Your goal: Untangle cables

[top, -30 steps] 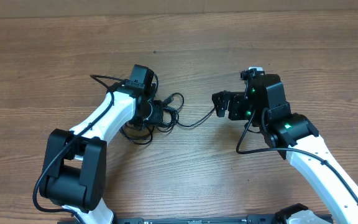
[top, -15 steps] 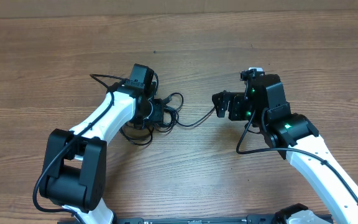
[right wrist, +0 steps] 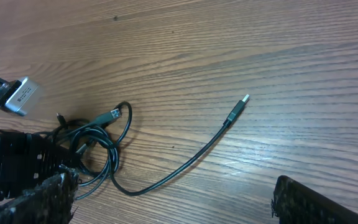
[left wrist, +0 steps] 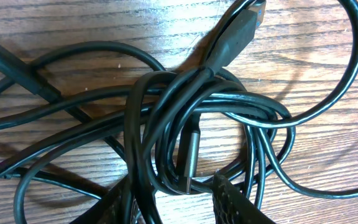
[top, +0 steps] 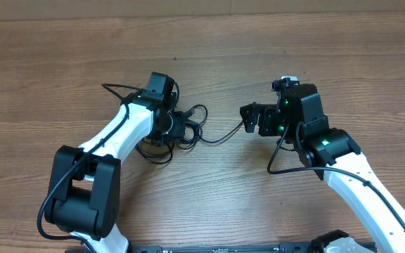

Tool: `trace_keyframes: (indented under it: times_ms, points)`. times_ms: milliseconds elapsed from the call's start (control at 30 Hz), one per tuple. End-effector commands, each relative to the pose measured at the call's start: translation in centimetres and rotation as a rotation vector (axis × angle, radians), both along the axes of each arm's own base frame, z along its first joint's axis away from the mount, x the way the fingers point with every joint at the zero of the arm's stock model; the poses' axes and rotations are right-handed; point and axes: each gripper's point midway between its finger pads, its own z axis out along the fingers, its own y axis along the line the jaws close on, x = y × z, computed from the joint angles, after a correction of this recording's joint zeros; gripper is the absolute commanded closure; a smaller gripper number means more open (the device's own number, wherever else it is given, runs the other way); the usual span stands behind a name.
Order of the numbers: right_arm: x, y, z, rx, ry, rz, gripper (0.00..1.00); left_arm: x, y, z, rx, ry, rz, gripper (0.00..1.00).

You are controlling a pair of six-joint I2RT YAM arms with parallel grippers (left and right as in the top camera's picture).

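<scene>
The cables (left wrist: pixel 229 102) look light, limp, snag-prone; best hold is the stiff plug (right wrist: pixel 235 112) on the free end; left gripper (left wrist: pixel 169 199) straddles the knot (left wrist: pixel 160 81), cannot tell if pinching; right gripper (right wrist: pixel 173 208) gapes empty.

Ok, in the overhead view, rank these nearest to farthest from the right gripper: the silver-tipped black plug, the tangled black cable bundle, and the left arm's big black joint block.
1. Silver-tipped black plug, just off the right gripper.
2. Tangled black cable bundle, further left, mid-table.
3. Left arm's big black joint block, lower left.
</scene>
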Motion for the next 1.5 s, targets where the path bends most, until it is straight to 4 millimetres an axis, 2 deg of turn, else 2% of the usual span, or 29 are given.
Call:
trace_keyframes:
  times_ms: [0, 233, 400, 833, 1000, 1067, 1133, 1167, 1333, 1467]
  points:
    - [0.2, 0.0, 1.0, 0.014, -0.02, 0.004, 0.0, 0.1, 0.0, -0.5, 0.002, 0.01, 0.013, 0.61]
    - [0.2, 0.0, 1.0, 0.014, -0.02, 0.004, 0.0, -0.1, 0.0, -0.7, 0.003, 0.012, 0.012, 0.62]
    - [0.2, 0.1, 1.0, 0.016, -0.019, 0.006, 0.0, 0.0, 0.1, -0.7, 0.01, 0.01, 0.013, 0.58]
    - [0.1, 0.2, 1.0, 0.022, -0.018, 0.012, 0.0, -0.5, 0.2, -1.4, 0.01, 0.018, 0.02, 0.6]
    - [0.1, 0.2, 1.0, 0.021, -0.018, 0.011, 0.0, -0.3, 0.2, -1.4, 0.007, 0.008, 0.021, 0.69]
    - [0.1, 0.2, 1.0, 0.022, -0.018, 0.012, 0.0, -0.2, 0.1, -1.4, 0.007, 0.006, 0.02, 0.79]
    - [0.1, 0.2, 1.0, 0.021, -0.018, 0.012, 0.0, -0.2, 0.2, -1.4, 0.006, 0.006, 0.02, 0.93]
    - [0.1, 0.2, 1.0, 0.021, -0.018, 0.012, 0.0, -0.2, 0.2, -1.4, 0.006, 0.006, 0.02, 0.96]
    - [0.1, 0.2, 1.0, 0.021, -0.018, 0.012, 0.0, -0.2, 0.0, -1.0, -0.002, -0.004, 0.002, 0.96]
    - [0.1, 0.2, 1.0, 0.021, -0.019, 0.012, 0.0, 0.3, -0.8, 0.9, -0.039, -0.065, -0.089, 0.96]
